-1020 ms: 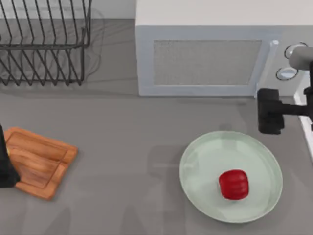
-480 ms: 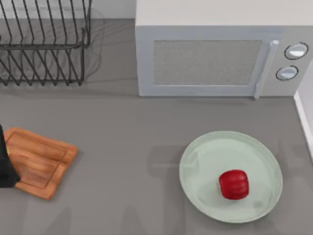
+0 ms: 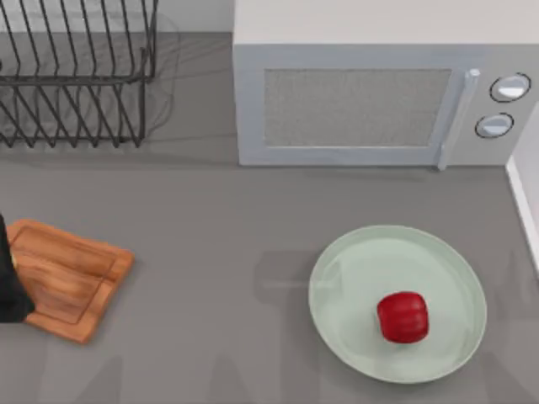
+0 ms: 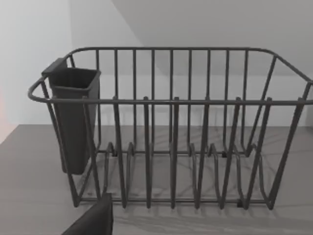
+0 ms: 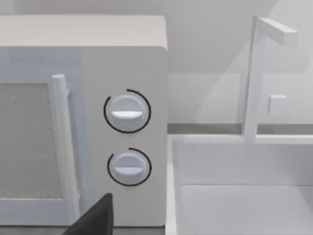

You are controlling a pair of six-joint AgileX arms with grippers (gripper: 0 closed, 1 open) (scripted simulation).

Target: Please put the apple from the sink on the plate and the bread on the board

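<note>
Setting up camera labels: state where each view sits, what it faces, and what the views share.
Top: above the table, looking down on apple on plate, board, left arm at left edge.
Left wrist: faces the rack; dark finger tip shows.
Right wrist: faces microwave and sink; dark finger tip shows.
Shared: top also shows rack, microwave.

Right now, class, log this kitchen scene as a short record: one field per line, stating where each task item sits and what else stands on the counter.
apple: on the plate, toward its right half
plate: counter, right side, in front of the microwave
board: left edge of counter, partly covered by a dark arm part
bread: not seen
microwave: back, door shut
dish rack: back left
sink: beside the microwave
</note>
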